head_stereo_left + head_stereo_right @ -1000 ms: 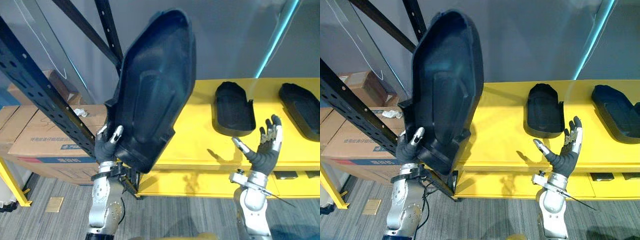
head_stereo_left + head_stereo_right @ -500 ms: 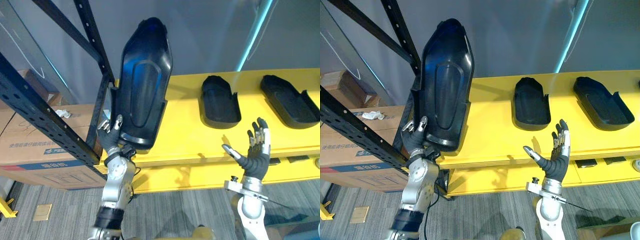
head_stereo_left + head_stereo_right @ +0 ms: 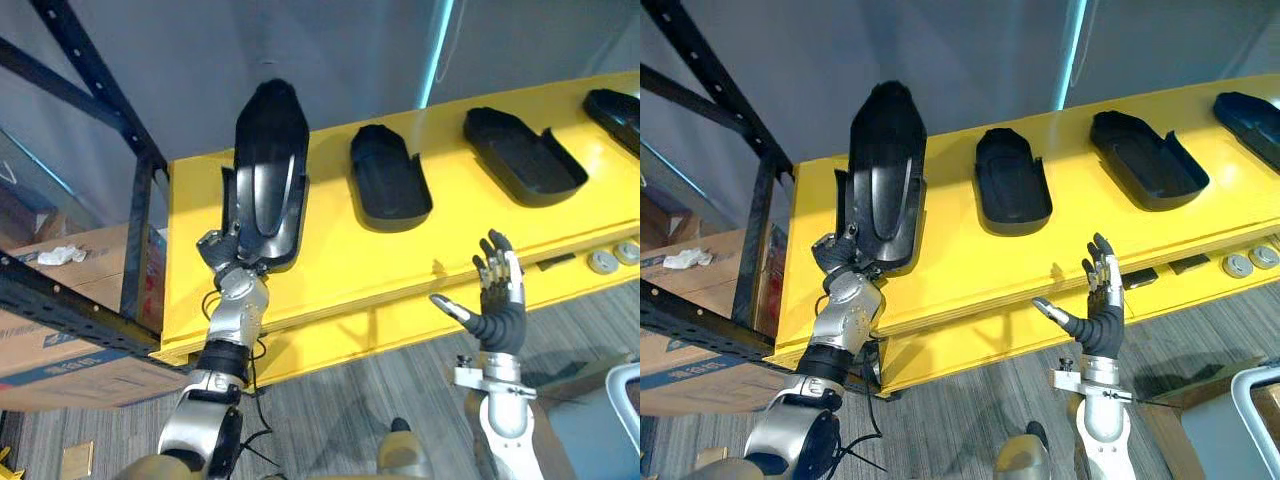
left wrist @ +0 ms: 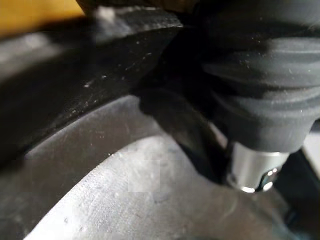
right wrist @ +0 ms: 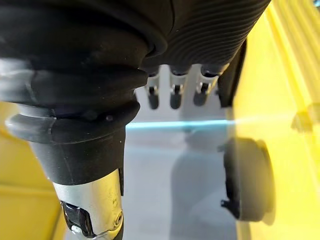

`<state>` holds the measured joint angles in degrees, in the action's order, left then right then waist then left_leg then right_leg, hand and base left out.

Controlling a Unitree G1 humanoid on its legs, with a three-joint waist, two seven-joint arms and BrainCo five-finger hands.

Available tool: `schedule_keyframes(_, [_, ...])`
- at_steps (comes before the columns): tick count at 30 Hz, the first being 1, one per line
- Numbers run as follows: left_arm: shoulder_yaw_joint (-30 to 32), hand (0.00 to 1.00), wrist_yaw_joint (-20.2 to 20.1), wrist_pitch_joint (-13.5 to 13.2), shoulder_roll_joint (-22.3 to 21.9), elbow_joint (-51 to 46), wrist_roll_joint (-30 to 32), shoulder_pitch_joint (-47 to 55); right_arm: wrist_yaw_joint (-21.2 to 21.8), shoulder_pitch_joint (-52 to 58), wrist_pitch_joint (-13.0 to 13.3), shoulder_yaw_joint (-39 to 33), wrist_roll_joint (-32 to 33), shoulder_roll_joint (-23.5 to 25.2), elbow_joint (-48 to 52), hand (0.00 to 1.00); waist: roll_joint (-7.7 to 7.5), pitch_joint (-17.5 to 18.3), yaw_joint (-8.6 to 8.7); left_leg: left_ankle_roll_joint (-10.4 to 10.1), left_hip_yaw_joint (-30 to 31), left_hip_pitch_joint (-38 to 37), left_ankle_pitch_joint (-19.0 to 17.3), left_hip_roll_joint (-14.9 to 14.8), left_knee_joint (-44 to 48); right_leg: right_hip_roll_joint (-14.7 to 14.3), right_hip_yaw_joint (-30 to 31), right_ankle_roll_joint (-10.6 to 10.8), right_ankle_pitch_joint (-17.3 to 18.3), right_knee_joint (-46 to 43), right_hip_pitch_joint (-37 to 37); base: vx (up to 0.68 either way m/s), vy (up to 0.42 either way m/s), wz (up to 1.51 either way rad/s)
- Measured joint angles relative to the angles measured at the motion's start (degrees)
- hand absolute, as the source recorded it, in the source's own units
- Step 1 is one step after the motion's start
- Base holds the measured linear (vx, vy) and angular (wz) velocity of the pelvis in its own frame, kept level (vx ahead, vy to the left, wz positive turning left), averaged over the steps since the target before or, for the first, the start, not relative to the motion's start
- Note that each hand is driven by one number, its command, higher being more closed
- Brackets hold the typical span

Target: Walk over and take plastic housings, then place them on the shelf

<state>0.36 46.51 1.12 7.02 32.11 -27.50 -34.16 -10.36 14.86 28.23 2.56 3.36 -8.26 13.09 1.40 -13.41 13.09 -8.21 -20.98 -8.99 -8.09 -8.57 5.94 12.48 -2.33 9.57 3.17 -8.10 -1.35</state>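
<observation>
L robot hand (image 3: 222,248) gripping housing (image 3: 268,170) over shelf (image 3: 340,250), R robot hand (image 3: 497,315) open, empty

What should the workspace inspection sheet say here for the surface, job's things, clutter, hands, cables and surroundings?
Surface: yellow shelf, bare between the parts.
Job's things: held housing over the shelf's left end; whether it rests there cannot be told. Lying to its right: second housing, third housing, fourth housing.
Clutter: round discs on the lower level at right; white scrap on the boxes at left.
Hands: left hand, fingers curled round the held housing's near end; right hand open before the shelf, holding nothing.
Cables: thin black ones hanging by the left arm.
Surroundings: dark rack frame, cardboard box, grey carpet.
</observation>
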Motion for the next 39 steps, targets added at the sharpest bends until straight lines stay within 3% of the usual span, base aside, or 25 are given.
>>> schedule_keyframes(6, [-0.56,1.0,1.08,0.26,2.16,5.2,-1.93,-4.1,0.42,0.07,0.03,1.33,0.41,-1.4,-0.01,0.0,0.04,-0.97,0.49,0.0,-0.16,1.1,-0.01,-0.43,0.72,-0.46,0.8,-0.04,0.02,-0.2,1.02,-0.05,-0.011,-0.03])
schedule_keyframes(14, [-0.35,1.0,7.36,-0.39,5.46,7.4,-2.96,-8.66,0.27,-0.95,0.01,1.57,0.63,-2.45,-0.01,0.0,-0.77,-4.08,1.5,-0.01,-0.21,2.35,-0.02,-0.45,1.43,-0.51,1.33,-0.07,-0.01,-1.8,3.05,-0.04,-0.004,-0.02])
schedule_keyframes(20, [1.24,1.0,8.81,-0.11,7.23,9.25,-2.94,-10.22,0.23,-1.71,0.06,1.53,2.65,-2.71,-0.01,0.0,-0.54,-5.33,1.96,-0.01,-0.03,3.15,-0.02,-0.69,2.64,-0.5,1.29,-0.06,-0.01,-2.3,3.33,0.0,0.0,0.0])
schedule_keyframes(27, [1.24,1.0,7.9,2.15,8.48,10.77,-2.94,-10.68,-0.92,-1.62,0.05,1.61,2.65,-2.73,-0.01,0.0,-0.63,-5.38,1.95,0.0,0.31,3.19,-0.03,-0.71,2.69,-0.4,0.93,-0.07,0.08,-2.7,3.24,-0.01,-0.001,0.01])
schedule_keyframes(28, [1.24,0.0,7.57,2.35,8.57,11.04,-2.94,-10.8,-1.06,-1.6,0.05,1.6,2.65,-2.74,-0.02,0.0,-0.66,-5.4,1.95,0.0,0.35,3.19,-0.04,-0.7,2.69,-0.39,0.9,-0.07,0.09,-2.78,3.24,0.0,0.0,0.0])
schedule_keyframes(39, [1.2,0.0,4.88,2.36,8.72,11.81,-3.17,-10.82,-1.21,-1.44,0.05,1.61,2.76,-2.74,-0.16,0.0,-0.94,-5.56,1.95,0.0,1.34,3.26,-0.04,-0.65,3.1,-0.24,0.62,0.0,0.41,-3.75,3.22,-0.01,-0.003,0.01])
